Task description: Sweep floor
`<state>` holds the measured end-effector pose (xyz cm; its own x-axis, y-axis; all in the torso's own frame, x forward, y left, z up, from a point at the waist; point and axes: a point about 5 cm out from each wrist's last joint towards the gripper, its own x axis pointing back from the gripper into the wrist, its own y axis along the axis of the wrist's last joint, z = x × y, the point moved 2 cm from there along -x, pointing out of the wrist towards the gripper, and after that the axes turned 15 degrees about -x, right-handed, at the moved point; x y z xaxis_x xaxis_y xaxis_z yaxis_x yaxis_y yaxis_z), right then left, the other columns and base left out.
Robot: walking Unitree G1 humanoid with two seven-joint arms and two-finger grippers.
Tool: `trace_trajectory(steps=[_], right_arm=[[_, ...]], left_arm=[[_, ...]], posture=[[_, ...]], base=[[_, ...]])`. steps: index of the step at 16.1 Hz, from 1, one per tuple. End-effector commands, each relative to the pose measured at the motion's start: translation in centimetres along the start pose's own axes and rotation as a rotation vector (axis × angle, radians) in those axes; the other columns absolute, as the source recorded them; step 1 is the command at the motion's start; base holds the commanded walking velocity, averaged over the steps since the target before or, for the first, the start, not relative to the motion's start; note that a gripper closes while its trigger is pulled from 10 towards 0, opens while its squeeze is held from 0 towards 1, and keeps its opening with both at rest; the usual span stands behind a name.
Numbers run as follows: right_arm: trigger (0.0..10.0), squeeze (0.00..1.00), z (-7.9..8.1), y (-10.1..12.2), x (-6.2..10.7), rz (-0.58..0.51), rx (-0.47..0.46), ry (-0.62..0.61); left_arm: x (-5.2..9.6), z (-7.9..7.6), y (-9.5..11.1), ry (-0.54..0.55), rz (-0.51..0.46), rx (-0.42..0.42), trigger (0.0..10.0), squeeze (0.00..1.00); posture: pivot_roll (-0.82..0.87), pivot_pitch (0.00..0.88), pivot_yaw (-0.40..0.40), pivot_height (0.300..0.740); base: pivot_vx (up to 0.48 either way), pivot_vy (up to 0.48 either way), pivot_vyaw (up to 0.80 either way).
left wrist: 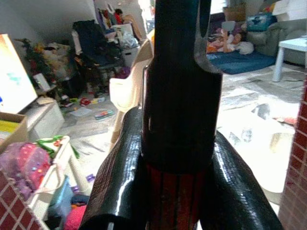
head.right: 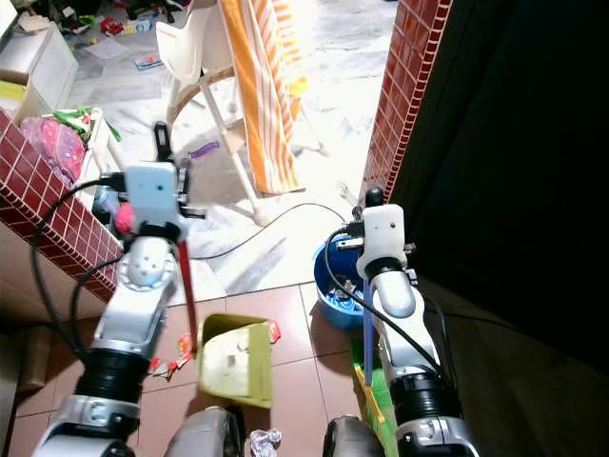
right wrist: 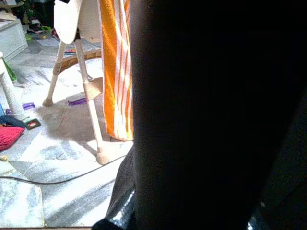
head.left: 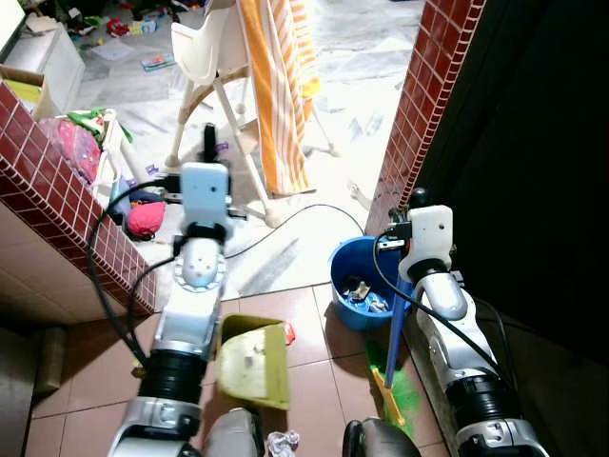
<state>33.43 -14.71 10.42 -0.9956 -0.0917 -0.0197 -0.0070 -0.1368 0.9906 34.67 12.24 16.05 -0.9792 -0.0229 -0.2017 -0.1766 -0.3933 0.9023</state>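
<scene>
Broom (head.left: 398, 367): blue handle, green bristles, orange-yellow head. It stands upright on the brown tile floor (head.left: 314, 381), directly below the right gripper (head.left: 416, 202), just beside the right arm. The right gripper sits at the top of the handle, close to the red brick pillar (head.left: 419, 105). In the right wrist view a dark shaft fills the space between the black fingers (right wrist: 120, 201); the fingers appear clenched on the broom handle.

High chair (head.left: 214, 67): white, with splayed legs, well ahead of both grippers on the pale marble floor (head.left: 333, 95). An orange-and-white striped cloth (head.left: 278, 86) hangs beside it.

Low brick wall (head.left: 57, 190): red tile face, to the outer side of the left gripper (head.left: 208, 143).

Bucket (head.left: 366, 286): blue, holding debris, on the floor between the two arms, just beside the broom handle and nearer the right gripper.

Dustpan (head.left: 255, 360): yellow-green, standing on the brown tiles below the left gripper. Its red handle (head.right: 186, 286) rises to the left gripper. In the left wrist view the left fingers (left wrist: 120, 182) are closed around this red shaft, with a black grip section above.

Black cable (head.left: 304, 214): runs across the marble floor ahead of the bucket.

Red wrappers (head.right: 166, 364): scattered on the tiles just beside the dustpan, under the left arm. One more red scrap (head.left: 288, 331) lies at the dustpan's far edge.

Crumpled white paper (head.left: 283, 442): on the tiles behind the dustpan, near the robot's body.
</scene>
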Motion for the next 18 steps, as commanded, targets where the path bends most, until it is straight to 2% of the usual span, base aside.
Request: trace_trajectory(steps=[1, 3, 6, 14, 16, 18], right_arm=[[10.0, 0.0, 0.5, 0.6, -0.4, -0.025, -0.014, 0.02], [10.0, 0.0, 0.5, 0.4, -0.3, -0.021, -0.016, 0.016], [10.0, 0.0, 0.5, 0.2, -0.2, -0.016, -0.018, 0.014], [10.0, 0.0, 1.0, -0.5, -0.4, -0.008, -0.031, 0.013], [10.0, 0.0, 1.1, -0.4, -0.7, -0.012, -0.026, 0.021], [10.0, 0.0, 1.4, 0.0, -0.9, -0.012, -0.036, 0.039]], left_arm=[[-0.1, 0.0, 0.8, -0.003, -0.028, 0.005, 10.0, 0.0], [0.6, -0.9, 0.2, -0.039, -0.011, 0.019, 10.0, 0.0], [1.1, -1.4, -0.7, -0.053, 0.019, 0.018, 10.0, 0.0], [1.3, -1.3, -1.5, -0.075, 0.031, 0.003, 10.0, 0.0], [0.9, -1.2, -1.4, -0.056, 0.03, -0.018, 10.0, 0.0], [0.8, -0.4, -1.1, -0.015, 0.027, -0.037, 10.0, 0.0]], posture=[[-0.06, 0.108, 0.039, 0.74], [-0.06, 0.104, 0.042, 0.74], [-0.06, 0.097, 0.046, 0.74], [-0.04, 0.071, 0.057, 0.74], [-0.02, 0.035, 0.057, 0.74], [0.0, 0.011, 0.061, 0.74]], base=[[-0.274, 0.0, 0.0], [-0.289, 0.0, 0.0], [-0.314, 0.0, 0.0], [-0.312, 0.0, 0.0], [0.0, 0.0, 0.0], [0.0, 0.0, 0.0]])
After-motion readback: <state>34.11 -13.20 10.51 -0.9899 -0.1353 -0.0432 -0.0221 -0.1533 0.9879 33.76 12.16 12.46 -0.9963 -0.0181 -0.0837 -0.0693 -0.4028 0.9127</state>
